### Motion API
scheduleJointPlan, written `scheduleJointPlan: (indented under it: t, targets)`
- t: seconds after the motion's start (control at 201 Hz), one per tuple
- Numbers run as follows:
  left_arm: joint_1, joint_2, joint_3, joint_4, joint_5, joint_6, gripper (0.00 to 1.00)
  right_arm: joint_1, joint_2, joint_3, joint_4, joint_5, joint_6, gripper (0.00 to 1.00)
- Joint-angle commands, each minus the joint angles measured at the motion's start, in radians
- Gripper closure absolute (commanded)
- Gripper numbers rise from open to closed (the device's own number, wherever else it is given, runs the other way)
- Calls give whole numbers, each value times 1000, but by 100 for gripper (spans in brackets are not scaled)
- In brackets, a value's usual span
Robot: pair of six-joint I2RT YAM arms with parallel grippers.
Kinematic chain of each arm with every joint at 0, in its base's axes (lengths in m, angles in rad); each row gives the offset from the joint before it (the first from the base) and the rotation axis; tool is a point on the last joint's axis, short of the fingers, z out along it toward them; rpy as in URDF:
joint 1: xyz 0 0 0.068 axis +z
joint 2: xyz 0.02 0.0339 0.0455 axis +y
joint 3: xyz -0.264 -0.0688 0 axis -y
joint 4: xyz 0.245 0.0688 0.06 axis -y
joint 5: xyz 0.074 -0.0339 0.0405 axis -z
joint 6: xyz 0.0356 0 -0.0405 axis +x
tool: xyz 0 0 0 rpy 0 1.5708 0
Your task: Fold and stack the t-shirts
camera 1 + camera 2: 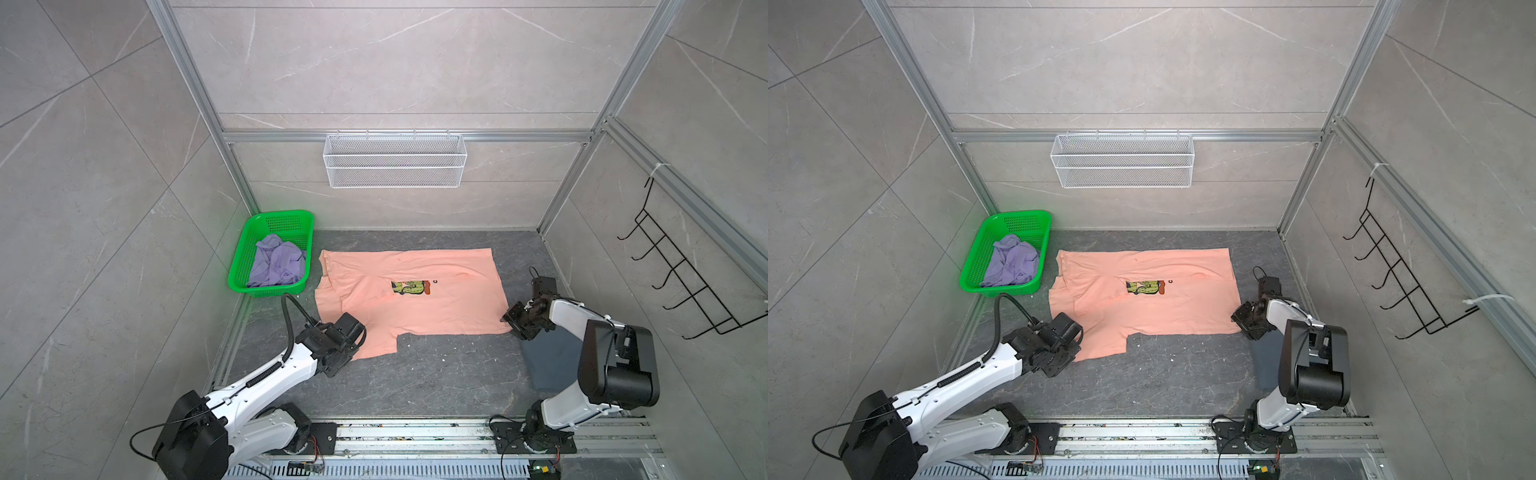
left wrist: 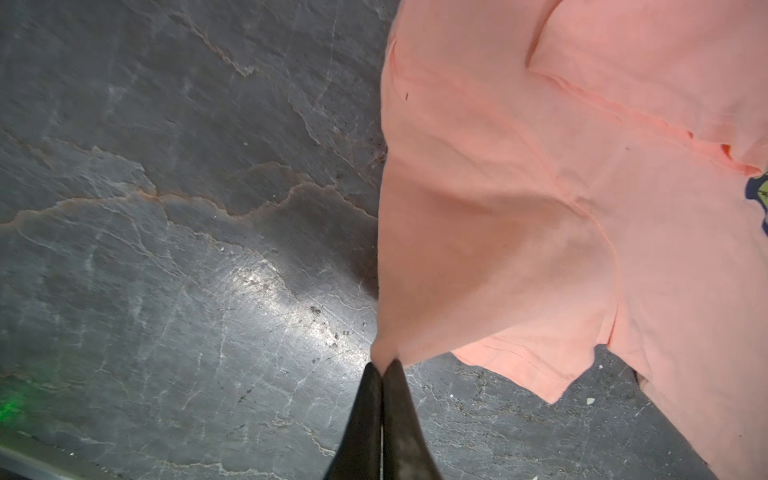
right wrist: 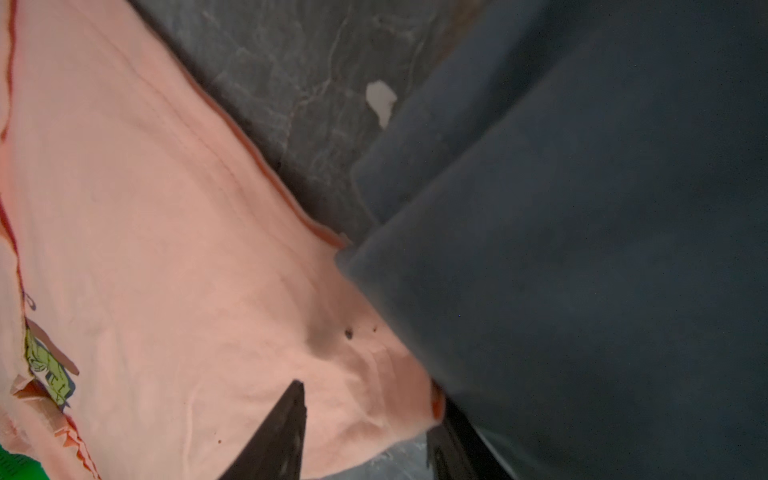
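On the dark tabletop (image 1: 436,374) the peach t-shirt (image 1: 440,309) lies spread. The left gripper (image 2: 383,363) pinches its near-left edge. The right gripper (image 3: 368,409), half-open, straddles its near-right corner and may snag the blue-grey t-shirt (image 3: 582,249) just beside it.

In both top views, the bare dark floor (image 1: 449,374) at lower centre gives open passage between the left arm (image 1: 266,374) and the right arm (image 1: 615,361). The peach-pink t-shirt (image 1: 436,307) covers mid-frame. The green basket (image 1: 286,224) stands just beside its upper left, and the slate t-shirt (image 1: 548,365) fills the lower right.
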Motion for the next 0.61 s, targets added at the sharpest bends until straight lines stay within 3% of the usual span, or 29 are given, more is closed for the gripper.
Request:
scheduleJointPlan:
  t: [0.0,0.08,0.244,0.438,0.602]
  targets:
    - [17,-42,33,-82,-57,37,100,15,101,-39,-58,150,42,70]
    - [35,-68,35,-90,-59,45,100,26,101,-20,-91,161,36,84]
    - [42,-105,63,-121,-79,52,100,39,14,-19,-152,154,13,99]
    - [66,-95,153,-104,-102,144,100,43,-84,3,-188,114,15,100]
    - [184,13,276,-11,-36,317,100,43,-34,134,-195,81,21,100]
